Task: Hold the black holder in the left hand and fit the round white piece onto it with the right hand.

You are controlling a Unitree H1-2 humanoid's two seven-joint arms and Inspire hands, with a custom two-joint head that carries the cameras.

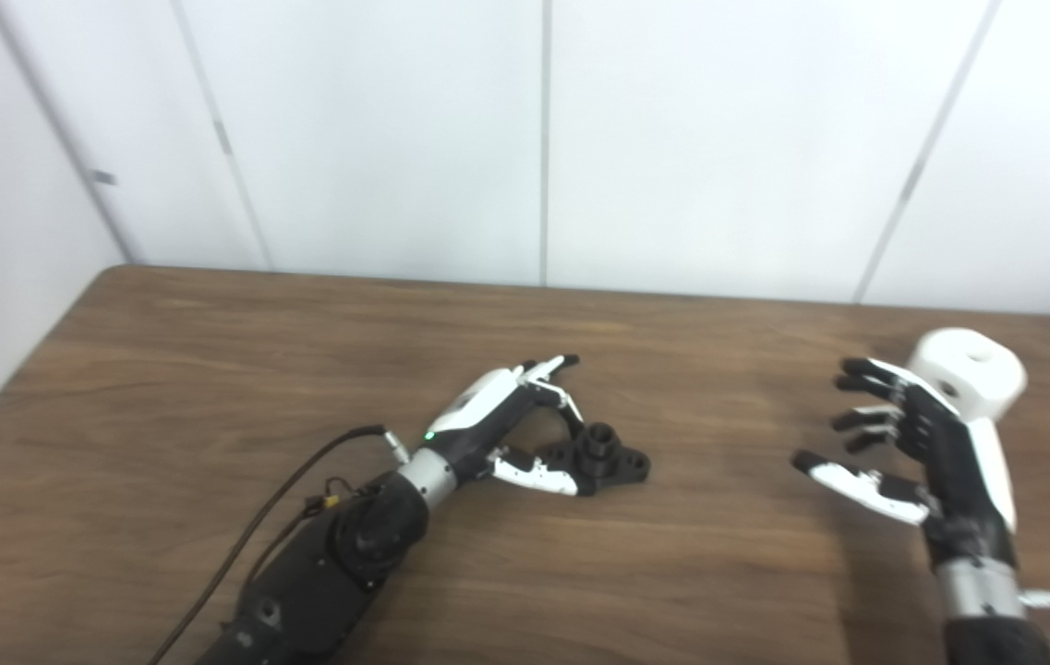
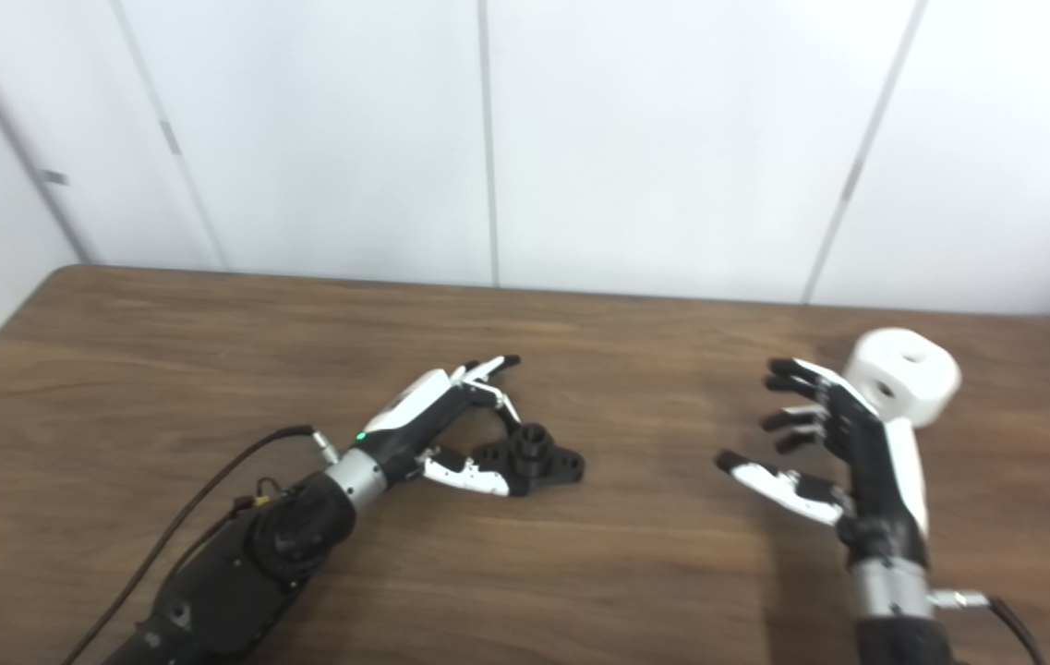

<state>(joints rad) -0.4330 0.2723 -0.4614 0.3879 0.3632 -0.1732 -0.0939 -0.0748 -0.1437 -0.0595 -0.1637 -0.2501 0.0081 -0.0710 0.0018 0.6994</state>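
The black holder lies flat on the wooden table near its middle, with a short round post standing up from its base. My left hand rests on the table just left of it, thumb and a bent finger closed on the holder from either side, holding it. The round white piece sits on the table at the far right. My right hand is raised just left of and in front of it, open and empty, partly covering its lower left side.
The brown table runs to a white panelled wall behind. Its left edge slants along the left of the picture. A black cable trails from my left forearm across the table.
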